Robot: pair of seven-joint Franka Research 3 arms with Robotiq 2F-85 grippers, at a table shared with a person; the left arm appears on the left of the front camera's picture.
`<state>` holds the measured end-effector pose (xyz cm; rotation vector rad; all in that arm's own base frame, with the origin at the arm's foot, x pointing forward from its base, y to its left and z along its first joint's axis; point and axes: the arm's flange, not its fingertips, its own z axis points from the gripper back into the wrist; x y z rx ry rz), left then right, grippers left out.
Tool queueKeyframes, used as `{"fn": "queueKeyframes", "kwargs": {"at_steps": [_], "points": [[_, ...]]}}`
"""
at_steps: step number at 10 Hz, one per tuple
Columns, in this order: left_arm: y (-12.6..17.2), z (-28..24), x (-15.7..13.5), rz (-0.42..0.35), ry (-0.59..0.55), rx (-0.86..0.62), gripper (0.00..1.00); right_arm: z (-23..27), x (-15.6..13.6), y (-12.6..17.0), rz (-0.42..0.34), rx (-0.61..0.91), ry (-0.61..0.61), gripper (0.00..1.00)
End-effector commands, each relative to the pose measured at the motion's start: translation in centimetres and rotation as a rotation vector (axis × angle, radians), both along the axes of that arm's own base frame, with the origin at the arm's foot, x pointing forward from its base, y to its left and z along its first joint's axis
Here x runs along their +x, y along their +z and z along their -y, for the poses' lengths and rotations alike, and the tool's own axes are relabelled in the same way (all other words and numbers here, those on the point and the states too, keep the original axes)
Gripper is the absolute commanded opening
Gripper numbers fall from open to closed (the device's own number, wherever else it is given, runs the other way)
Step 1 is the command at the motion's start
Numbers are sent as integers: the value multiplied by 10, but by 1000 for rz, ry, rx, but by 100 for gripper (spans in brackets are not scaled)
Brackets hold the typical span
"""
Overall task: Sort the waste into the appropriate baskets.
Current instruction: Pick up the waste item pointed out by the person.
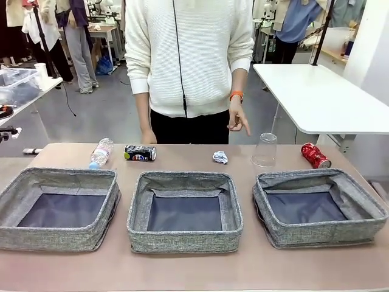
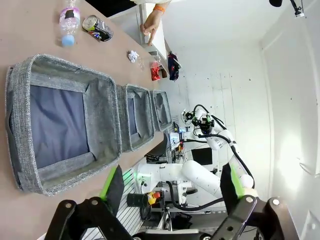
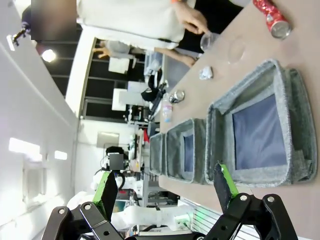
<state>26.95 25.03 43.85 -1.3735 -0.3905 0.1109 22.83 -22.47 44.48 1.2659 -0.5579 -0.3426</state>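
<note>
The robot's left hand [image 2: 172,181] and right hand [image 3: 165,179] hung on the robot's side of the pinkish-brown surface [image 1: 194,271], short of the baskets. Each had its black, green-padded fingers spread wide apart and gripped nothing. Beyond them, three square, low, grey woven-fabric baskets sat close together in a row: the left basket [image 1: 55,238], the middle basket [image 1: 185,241] and the right basket [image 1: 322,234], their dark bottoms in plain view.

The waste lay in a loose line behind the baskets, toward the far edge of the surface. A clear plastic bottle with a blue cap [image 1: 101,152] lay on its side behind the left basket, with a dark blue-black drink can [image 1: 140,152] on its side just beside it. A crumpled white paper ball [image 1: 220,157] sat behind the middle basket's right corner. A clear plastic cup [image 1: 264,150] stood behind the right basket, and a red drink can [image 1: 315,156] lay on its side near that basket's far right corner.

At the far side stood a person in a white knit sweater [image 1: 188,55] with an orange wristband [image 1: 236,95]. The person's hand [image 1: 238,119] hung past the far edge, to the left of the cup, one finger pointing down. A white table [image 1: 322,97] stood farther off at the right.
</note>
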Motion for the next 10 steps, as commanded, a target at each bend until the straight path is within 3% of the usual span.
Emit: {"fn": "queueKeyframes", "kwargs": {"at_steps": [1, 5, 6, 7, 8, 9, 10], "points": [[-2, -1, -3, 23, -17, 3, 100, 1, 3, 2, 39, 2, -1, 100], [-2, -1, -3, 23, -17, 3, 100, 1, 3, 2, 39, 2, -1, 100], [-2, -1, -3, 23, -17, 3, 100, 0, -1, 0, 2, 1, 0, 100], [-2, -1, -3, 23, -17, 3, 100, -25, 16, 5, 11, -194, 100, 100], [-2, -1, -3, 23, -17, 3, 100, -52, 43, 14, 228, -364, 211, 100], [-2, -1, -3, 23, -17, 3, 100, -78, 68, 17, 366, -499, 299, 100], [-2, -1, -3, 23, -17, 3, 100, -102, 97, 22, 638, -582, 338, 100]]}}
